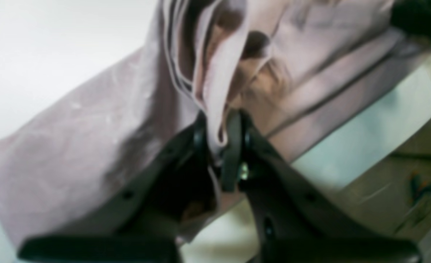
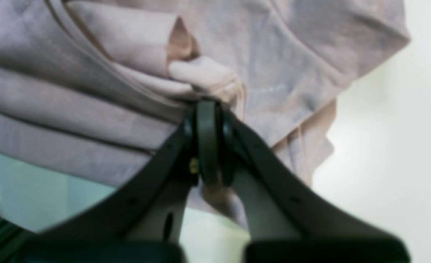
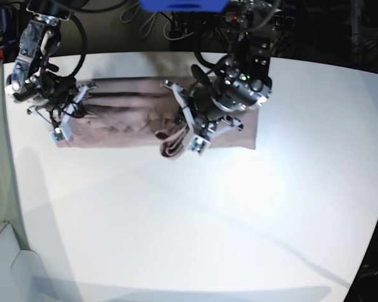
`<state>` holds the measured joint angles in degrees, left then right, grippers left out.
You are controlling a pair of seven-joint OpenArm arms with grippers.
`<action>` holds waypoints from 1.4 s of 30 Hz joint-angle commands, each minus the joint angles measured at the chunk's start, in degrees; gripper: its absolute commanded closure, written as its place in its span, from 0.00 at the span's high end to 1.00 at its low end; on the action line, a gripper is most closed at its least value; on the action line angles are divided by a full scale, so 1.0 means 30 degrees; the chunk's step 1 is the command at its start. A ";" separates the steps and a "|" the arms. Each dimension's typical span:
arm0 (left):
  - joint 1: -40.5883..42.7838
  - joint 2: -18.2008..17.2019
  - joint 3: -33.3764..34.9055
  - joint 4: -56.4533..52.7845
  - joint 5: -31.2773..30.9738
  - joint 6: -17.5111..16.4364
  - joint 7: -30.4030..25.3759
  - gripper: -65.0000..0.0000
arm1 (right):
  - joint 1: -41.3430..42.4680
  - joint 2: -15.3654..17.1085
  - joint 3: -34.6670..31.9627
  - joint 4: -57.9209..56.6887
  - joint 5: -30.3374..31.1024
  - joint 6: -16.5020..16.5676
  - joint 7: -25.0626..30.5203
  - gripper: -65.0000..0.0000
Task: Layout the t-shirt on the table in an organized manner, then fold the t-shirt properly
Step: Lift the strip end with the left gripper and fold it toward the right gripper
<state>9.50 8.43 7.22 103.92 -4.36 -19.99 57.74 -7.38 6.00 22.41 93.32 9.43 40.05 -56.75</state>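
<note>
No readable brand, label or writing is showing on the t-shirt (image 3: pixel 126 123) in any view; both wrist views are blurred.

The t-shirt is lying as a long folded band along the far part of the white worktop (image 3: pixel 195 233), running between the two arms.

The left gripper (image 1: pixel 219 137) is clenching on a bunched fold of the mauve-pink fabric, jaws pinched together with cloth rising straight out from between them. In the base view it is sitting over the band's middle-to-right portion (image 3: pixel 192 135), with a loose loop of fabric hanging just beside it toward the near side.

The right gripper (image 2: pixel 208 120) is also clamping fabric, jaws closed on stacked folds at the band's other end (image 3: pixel 60 129).

Edges: the band's near long edge is looking straight, and its end past the left gripper is squared off. The worktop edge is showing close below both grippers in the wrist views.

Open room: a wide bare stretch of worktop is lying on the near side of both grippers.
</note>
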 commanded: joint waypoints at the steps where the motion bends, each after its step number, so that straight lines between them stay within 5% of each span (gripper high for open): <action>1: -0.0250 0.0191 0.0039 0.0335 -0.0554 0.0641 -0.0798 0.00 | -0.0076 0.0154 -0.0014 0.0000 -0.0462 -0.0018 -0.0643 0.00; 5: -0.0162 0.0191 0.0127 -0.0339 -0.1667 0.4128 -0.2234 0.00 | -0.0076 0.0125 -0.0014 0.0029 -0.0462 -0.0018 -0.0673 0.00; 9: -0.0308 0.0191 0.0156 -0.1629 -0.2986 0.5622 -0.2703 0.00 | -0.0076 0.0125 -0.0014 0.0059 -0.0462 -0.0018 -0.0673 0.00; 31: -0.0836 0.0049 0.2237 -0.1687 -0.3221 0.5828 -0.1970 0.02 | -0.0047 0.0154 -0.0014 0.0059 -0.0462 -0.0018 -0.0614 0.00; 34: -0.0865 0.0049 0.2237 -0.1629 -0.3250 0.5798 -0.1003 0.11 | -0.0017 0.0154 -0.0014 0.0059 -0.0462 -0.0018 -0.0614 0.00; 42: -0.0865 -0.0274 0.2207 -0.1482 -0.3426 0.5681 -0.0827 0.55 | -0.0017 0.0154 -0.0014 0.0059 -0.0462 -0.0018 -0.0614 0.00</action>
<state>7.57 7.27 13.72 98.26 -13.87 -2.74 55.88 -7.35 6.00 22.41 93.36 9.43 40.03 -56.86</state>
